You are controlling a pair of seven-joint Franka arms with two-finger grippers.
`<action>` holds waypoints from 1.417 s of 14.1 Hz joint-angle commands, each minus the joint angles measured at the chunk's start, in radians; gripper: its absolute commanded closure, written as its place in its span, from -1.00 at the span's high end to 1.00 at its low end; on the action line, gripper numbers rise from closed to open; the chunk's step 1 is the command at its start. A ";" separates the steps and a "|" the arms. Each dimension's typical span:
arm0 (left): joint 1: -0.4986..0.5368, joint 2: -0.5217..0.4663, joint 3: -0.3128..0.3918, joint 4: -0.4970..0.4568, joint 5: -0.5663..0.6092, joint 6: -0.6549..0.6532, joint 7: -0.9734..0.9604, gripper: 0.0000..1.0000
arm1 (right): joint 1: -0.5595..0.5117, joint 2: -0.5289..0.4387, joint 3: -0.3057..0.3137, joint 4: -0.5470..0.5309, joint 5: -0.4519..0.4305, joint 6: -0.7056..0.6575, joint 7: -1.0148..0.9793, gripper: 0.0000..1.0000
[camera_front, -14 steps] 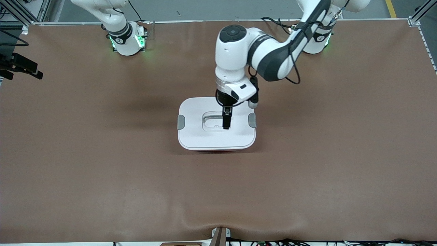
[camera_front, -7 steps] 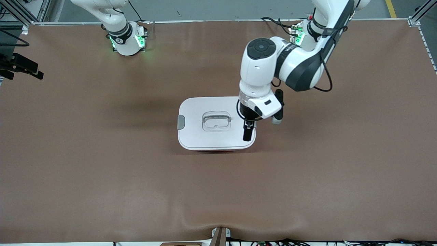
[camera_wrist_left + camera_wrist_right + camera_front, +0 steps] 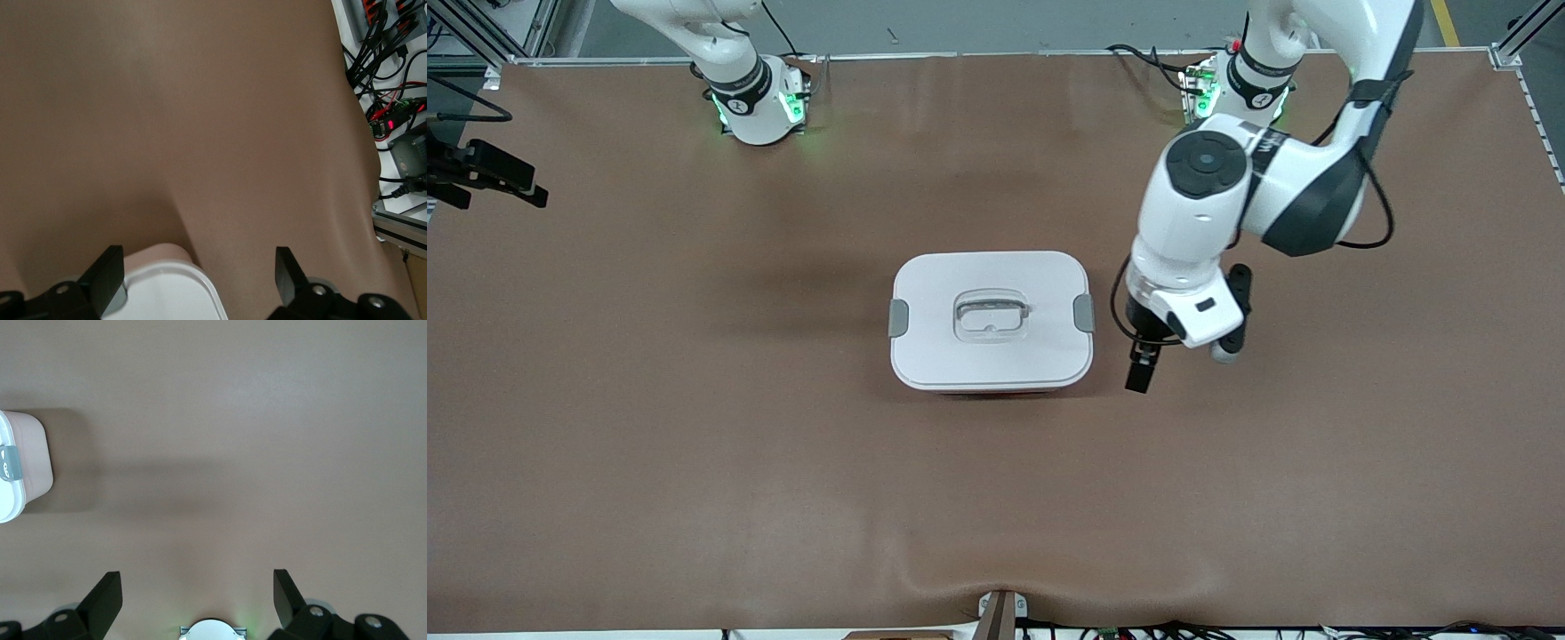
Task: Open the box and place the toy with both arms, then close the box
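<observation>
White lid on, the box (image 3: pixel 991 322) is sitting in the middle of the brown table (image 3: pixel 694 444). The left gripper (image 3: pixel 1140 373) is hanging empty over the table just beside the box, fingers spread wide. The right gripper (image 3: pixel 197 603) is waiting high up, fingers wide too.

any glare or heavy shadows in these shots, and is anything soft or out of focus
Front view: even overhead light, faint sheen on the table, a soft dark shadow beside the box. Left wrist view: the left gripper and the box corner are fairly sharp. Right wrist view: a broad soft shadow stretches from the box.
</observation>
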State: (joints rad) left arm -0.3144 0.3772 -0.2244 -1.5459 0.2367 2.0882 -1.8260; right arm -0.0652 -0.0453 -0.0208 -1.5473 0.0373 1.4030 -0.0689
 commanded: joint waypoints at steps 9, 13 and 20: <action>0.305 -0.052 -0.070 -0.008 -0.043 -0.097 0.653 1.00 | 0.004 0.007 0.002 0.015 -0.013 -0.010 0.015 1.00; 0.340 -0.150 -0.053 -0.008 -0.054 -0.190 0.952 1.00 | 0.004 0.007 0.002 0.015 -0.013 -0.010 0.015 1.00; 0.351 -0.355 0.037 -0.010 -0.201 -0.422 1.321 1.00 | 0.004 0.007 0.002 0.015 -0.013 -0.012 0.015 1.00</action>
State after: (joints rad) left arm 0.0315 0.0881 -0.1924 -1.5314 0.0667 1.7244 -0.5764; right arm -0.0643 -0.0448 -0.0205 -1.5474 0.0373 1.4029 -0.0688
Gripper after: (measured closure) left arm 0.000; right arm 0.000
